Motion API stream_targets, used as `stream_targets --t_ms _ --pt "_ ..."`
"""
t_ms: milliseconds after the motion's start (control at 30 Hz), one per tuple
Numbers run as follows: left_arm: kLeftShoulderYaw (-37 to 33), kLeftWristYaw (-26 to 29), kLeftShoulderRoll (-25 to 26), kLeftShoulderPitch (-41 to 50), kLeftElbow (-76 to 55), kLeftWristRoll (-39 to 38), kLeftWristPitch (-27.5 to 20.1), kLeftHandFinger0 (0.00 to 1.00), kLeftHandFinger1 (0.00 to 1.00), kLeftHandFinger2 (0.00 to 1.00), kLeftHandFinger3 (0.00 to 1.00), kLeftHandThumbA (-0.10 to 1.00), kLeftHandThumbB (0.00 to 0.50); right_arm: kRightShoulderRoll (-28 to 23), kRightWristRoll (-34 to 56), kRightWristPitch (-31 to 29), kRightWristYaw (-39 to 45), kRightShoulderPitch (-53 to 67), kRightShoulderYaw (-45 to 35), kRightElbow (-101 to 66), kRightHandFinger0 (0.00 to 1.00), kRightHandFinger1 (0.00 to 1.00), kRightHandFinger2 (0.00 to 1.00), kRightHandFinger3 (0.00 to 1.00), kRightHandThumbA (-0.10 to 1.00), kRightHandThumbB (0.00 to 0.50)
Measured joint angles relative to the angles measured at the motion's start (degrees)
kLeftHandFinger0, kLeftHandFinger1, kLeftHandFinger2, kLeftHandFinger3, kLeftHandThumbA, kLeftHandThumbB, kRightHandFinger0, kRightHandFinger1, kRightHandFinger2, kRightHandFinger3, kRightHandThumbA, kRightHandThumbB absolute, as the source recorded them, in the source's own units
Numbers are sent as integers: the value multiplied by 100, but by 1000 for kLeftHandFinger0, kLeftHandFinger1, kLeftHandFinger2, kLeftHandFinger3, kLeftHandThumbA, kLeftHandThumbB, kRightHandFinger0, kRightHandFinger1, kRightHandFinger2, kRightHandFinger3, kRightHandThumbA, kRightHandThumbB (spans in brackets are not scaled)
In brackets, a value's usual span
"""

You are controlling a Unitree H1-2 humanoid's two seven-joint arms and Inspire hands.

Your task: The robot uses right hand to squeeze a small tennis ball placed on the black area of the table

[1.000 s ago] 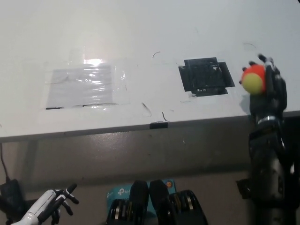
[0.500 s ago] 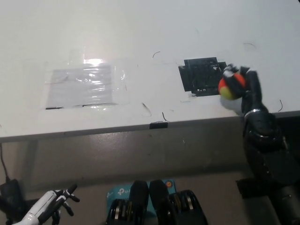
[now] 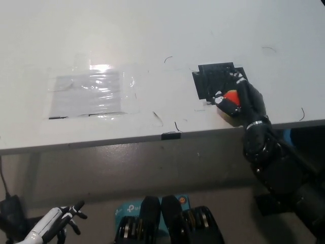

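1. I see the white table [image 3: 152,30] filling the upper part of the head view, its front edge running across the middle of the picture.
2. A clear plastic sheet [image 3: 91,94] lies flat on the table's left portion, catching a bright glare at its top edge. It is well apart from the work area.
3. My black right arm [image 3: 279,168] comes up from the lower right and crosses the table's front edge.
4. The black area [image 3: 213,81], a square patch of tape, sits right of centre on the table. Its lower right part is covered by my hand.
5. The right hand [image 3: 241,101] rests over the lower right corner of the black area, fingers curled tightly round the ball. I judge it closed on the ball, with no open gap visible.
6. The left hand [image 3: 63,216] rests at the lower left, below table level, fingers slightly spread and holding nothing.
7. The tennis ball [image 3: 232,96] shows only as an orange-red patch between the fingers, at the edge of the black area. I cannot tell whether it touches the table surface.
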Motion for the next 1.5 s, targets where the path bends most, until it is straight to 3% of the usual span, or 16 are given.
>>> stream_targets --t_ms 33,133,167,200,233,267,400,500,567,633,700,967,1100,1133,1333,1500 --pt "-2 0 0 0 0 0 0 183 148 381 521 1000 482 -13 -116 1 -10 -50 131 66 1000 1000 1000 1000 2 66" --pt "-12 0 0 0 0 0 0 202 173 396 541 1000 475 -55 -459 16 -23 -183 490 228 1000 1000 1000 1000 198 176" --pt "-15 0 0 0 0 0 -1 199 173 395 539 1000 475 -64 -586 28 -27 -212 579 274 1000 1000 1000 1000 203 177" --pt "-19 0 0 0 0 0 -4 185 159 386 538 1000 494 -74 -716 43 -35 -244 681 315 1000 1000 1000 1000 381 237" --pt "-24 -1 0 -1 0 1 -10 187 158 383 540 1000 500 -79 -851 69 -44 -263 768 340 1000 1000 1000 1000 488 279" --pt "-28 -1 0 -1 0 2 -13 184 152 389 559 1000 500 -80 -974 103 -57 -273 820 346 1000 1000 1000 1000 607 371" --pt "-39 -1 1 0 -2 0 -13 187 154 379 539 1000 500 -75 -1430 337 -128 -286 948 345 1000 1000 1000 1000 881 497" --pt "-57 -2 1 0 -7 2 -15 172 137 361 515 1000 496 -63 -1803 568 -150 -289 973 340 1000 1000 1000 1000 922 500" --pt "-73 -2 1 0 -10 4 -16 173 144 362 554 1000 493 -47 -1989 682 -151 -289 960 340 1000 1000 1000 1000 948 500" --pt "-84 -3 1 1 -20 4 -16 163 142 359 548 1000 484 -27 -2121 770 -150 -289 917 323 1000 1000 1000 1000 943 500" --pt "-87 -4 1 -1 -30 4 -17 130 105 315 464 1000 500 12 -2263 848 -150 -289 833 295 1000 1000 1000 1000 932 500" --pt "-92 -4 1 13 -27 2 -20 147 120 329 489 1000 492 66 -2541 928 -101 -284 439 47 1000 1000 1000 1000 815 500" --pt "-91 -4 2 37 -26 2 -21 152 121 324 493 1000 477 57 -2545 941 35 -272 86 -385 1000 1000 1000 1000 779 451" --pt "-91 -4 2 40 -25 0 -23 152 118 329 495 1000 493 51 -2538 950 74 -271 -21 -523 1000 1000 1000 1000 777 429" --pt "-90 -4 2 60 -13 -2 -24 157 127 325 508 1000 478 52 -2255 1188 620 -181 -1203 -1852 1000 1000 1000 1000 735 414" --pt "-91 -3 1 79 -4 -2 -24 179 137 343 521 1000 484 60 -1833 1306 1179 164 -2255 -3012 1000 1000 1000 1000 190 204"
